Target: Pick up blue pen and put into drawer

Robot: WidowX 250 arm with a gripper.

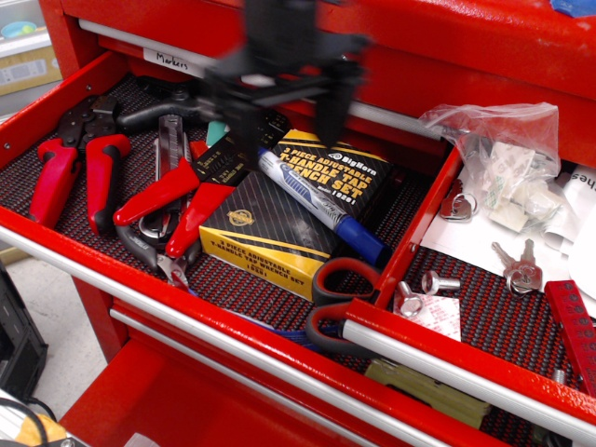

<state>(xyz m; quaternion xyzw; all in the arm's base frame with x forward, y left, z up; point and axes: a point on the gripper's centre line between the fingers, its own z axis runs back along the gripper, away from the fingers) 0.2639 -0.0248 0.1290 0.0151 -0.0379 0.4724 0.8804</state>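
Currently the blurred black gripper (284,112), jaws spread wide and empty, hovers at twelve o'clock of the white-barrelled blue pen (319,207) lying diagonally atop the black-yellow cardboard box (289,209); descending squarely astride mid-barrel seems best.

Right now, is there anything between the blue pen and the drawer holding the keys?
Only a red divider wall. The blue pen lies on the black-yellow box; the drawer sits just past it, in this single view.

Glossy red metal drawer (484,340), mesh liner (503,307)
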